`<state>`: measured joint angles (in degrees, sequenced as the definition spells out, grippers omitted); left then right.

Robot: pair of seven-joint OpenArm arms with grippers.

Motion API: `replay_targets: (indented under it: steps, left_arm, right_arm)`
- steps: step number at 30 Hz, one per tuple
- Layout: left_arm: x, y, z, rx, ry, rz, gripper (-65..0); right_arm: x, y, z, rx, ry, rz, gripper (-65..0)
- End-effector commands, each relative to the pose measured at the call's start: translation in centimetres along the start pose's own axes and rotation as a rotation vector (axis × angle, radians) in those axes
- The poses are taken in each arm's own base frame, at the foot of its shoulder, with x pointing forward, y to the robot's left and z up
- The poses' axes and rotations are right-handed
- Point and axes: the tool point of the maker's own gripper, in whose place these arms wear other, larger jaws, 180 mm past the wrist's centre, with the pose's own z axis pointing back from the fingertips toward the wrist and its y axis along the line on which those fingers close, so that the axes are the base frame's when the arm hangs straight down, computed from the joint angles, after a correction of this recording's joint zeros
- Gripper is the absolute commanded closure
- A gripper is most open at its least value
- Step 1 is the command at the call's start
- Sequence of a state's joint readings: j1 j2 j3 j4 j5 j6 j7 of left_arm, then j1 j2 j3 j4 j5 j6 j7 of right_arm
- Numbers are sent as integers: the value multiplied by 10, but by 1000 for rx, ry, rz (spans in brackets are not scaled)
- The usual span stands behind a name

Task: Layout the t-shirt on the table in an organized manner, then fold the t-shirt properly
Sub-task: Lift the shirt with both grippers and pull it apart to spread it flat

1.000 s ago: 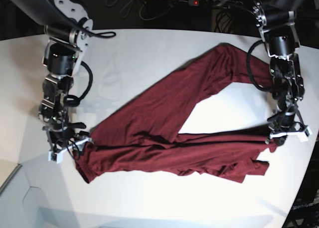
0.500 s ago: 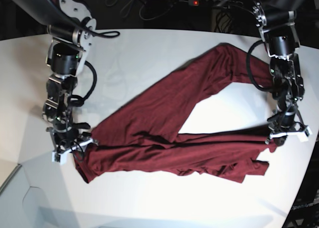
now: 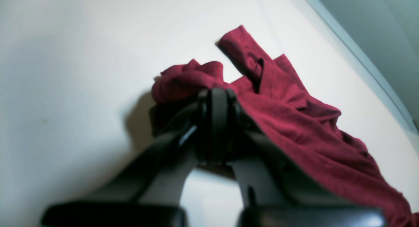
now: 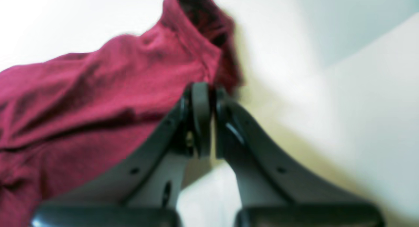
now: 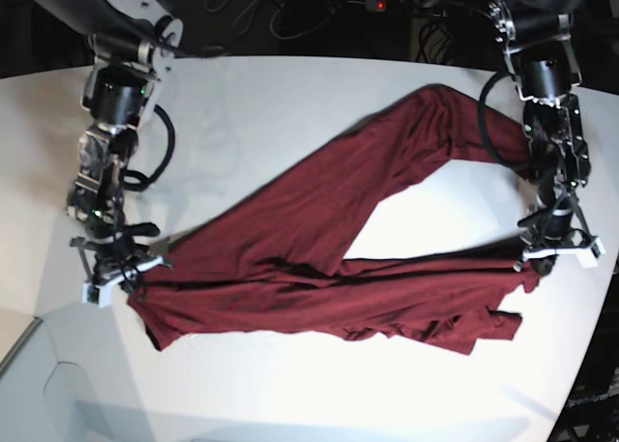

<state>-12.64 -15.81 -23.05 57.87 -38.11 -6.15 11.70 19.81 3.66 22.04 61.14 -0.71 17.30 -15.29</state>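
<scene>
A: Where does the t-shirt (image 5: 319, 258) lie?

B: Across the middle of the tabletop (image 5: 290, 103) in the base view, in a bent V. One band runs from about 8 o'clock up to 1 o'clock, and a second bunched band runs along the low side toward 4 o'clock. It is not spread flat yet.

A: And the pincers?

B: The left pincer (image 5: 558, 252) sits at the 3 o'clock end, jaws closed on a wad of the cloth; its wrist view shows fabric heaped over the tips. The right pincer (image 5: 114, 274) is at the 9 o'clock end, jaws pressed together at the cloth's edge. That wrist view is blurred, so whether a fold sits between the tips cannot be told for sure.

A: What might go wrong?

B: If the right pincer caught only a thin hem, or none, a pull outward would likely let the cloth slip free. The left one seems to hold several layers, so stretching may drag the bunch along without opening it. The twisted low band could also stay rolled, leaving the shirt crooked for folding.
</scene>
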Motion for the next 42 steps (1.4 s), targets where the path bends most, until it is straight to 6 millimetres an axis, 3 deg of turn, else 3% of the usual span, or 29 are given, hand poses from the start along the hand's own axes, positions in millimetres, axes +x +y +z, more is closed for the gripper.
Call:
replay_targets:
  steps: [1,4,13,18,24,30,42]
  left_arm:
    - [28,-13,0,-40,-77,-7,-4]
    - [31,-17,8,-58,-93,-23,-4]
    - [35,-29,47,-137,-128,4,-4]
    - [26,-22,71,-158,-113,66,-3]
    - [37,6,99,-104,-150,64,-3]
    - [51,6,124,-112,-184,23,-4]
    - [15,14,140,-79,-121,56,-5]
  right_arm:
    - [28,-5,7,-8,-83,15,0]
    - [33,-10,34,-28,-132,68,0]
    - [49,1,119,-53,-270,162,0]
    - [41,8,158,-6,-296,100,0]
    - [20,-6,182,-15,-258,69,0]
    - [9,-40,200,-88,-242,14,0]
    - [-21,-47,210,-104,-155,13,0]
